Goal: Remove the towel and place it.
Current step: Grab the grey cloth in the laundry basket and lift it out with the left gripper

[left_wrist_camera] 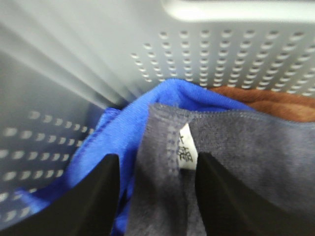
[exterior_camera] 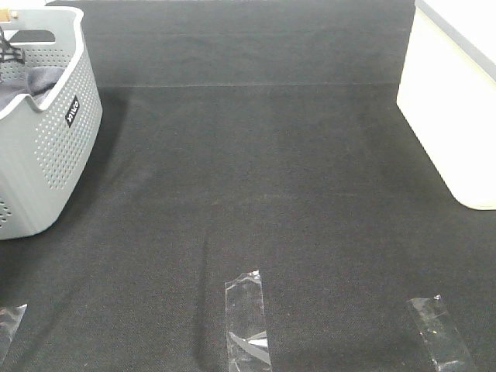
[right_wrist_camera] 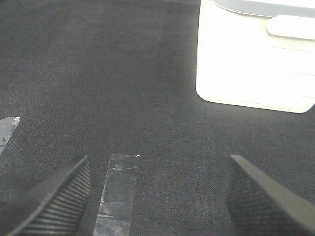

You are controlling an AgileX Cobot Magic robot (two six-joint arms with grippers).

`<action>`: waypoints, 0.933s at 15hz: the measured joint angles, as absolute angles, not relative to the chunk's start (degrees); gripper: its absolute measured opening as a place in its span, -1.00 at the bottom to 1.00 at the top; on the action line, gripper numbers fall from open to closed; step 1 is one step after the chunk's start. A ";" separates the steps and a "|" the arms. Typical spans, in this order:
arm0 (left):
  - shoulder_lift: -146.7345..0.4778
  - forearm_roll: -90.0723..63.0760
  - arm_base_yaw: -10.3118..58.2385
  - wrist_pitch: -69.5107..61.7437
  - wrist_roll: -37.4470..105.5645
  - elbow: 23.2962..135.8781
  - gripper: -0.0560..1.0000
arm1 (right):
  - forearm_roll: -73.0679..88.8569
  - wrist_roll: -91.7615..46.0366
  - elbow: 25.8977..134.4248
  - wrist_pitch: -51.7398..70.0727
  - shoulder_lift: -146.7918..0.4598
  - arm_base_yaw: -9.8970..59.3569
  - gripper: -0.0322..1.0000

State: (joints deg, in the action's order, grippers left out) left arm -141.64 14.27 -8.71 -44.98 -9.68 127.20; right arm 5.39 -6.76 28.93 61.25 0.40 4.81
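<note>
The towel (left_wrist_camera: 231,162) is a grey-lavender cloth with a stitched hem and a small white tag, lying inside the grey perforated basket (left_wrist_camera: 221,54). My left gripper (left_wrist_camera: 157,196) reaches down into the basket, and its two black fingers stand part open on either side of a raised fold of the towel. In the exterior high view a bit of the towel (exterior_camera: 43,81) shows over the rim of the basket (exterior_camera: 54,147) at the far left. My right gripper (right_wrist_camera: 157,196) hangs open above the black mat, holding nothing.
A bright blue cloth (left_wrist_camera: 147,118) lies under the towel, with a brown cloth (left_wrist_camera: 275,101) behind it. A white box (exterior_camera: 449,108) stands at the right edge of the mat. Clear tape strips (exterior_camera: 246,318) are stuck along the mat's front.
</note>
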 joint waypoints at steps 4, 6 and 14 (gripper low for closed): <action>-142.49 14.15 -8.71 -44.92 -9.57 127.20 -0.19 | 5.39 -6.76 28.93 61.25 0.40 4.81 0.44; -142.49 15.13 -8.71 -44.92 -9.51 127.20 -0.60 | 5.39 -6.76 28.93 61.25 0.40 4.81 0.44; -137.62 15.18 -8.48 -44.18 -8.19 127.20 -0.89 | 5.39 -6.76 28.93 61.25 0.40 4.81 0.44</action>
State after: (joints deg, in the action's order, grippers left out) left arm -137.62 15.18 -8.48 -44.18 -8.19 127.20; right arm 5.39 -6.76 28.93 61.25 0.40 4.81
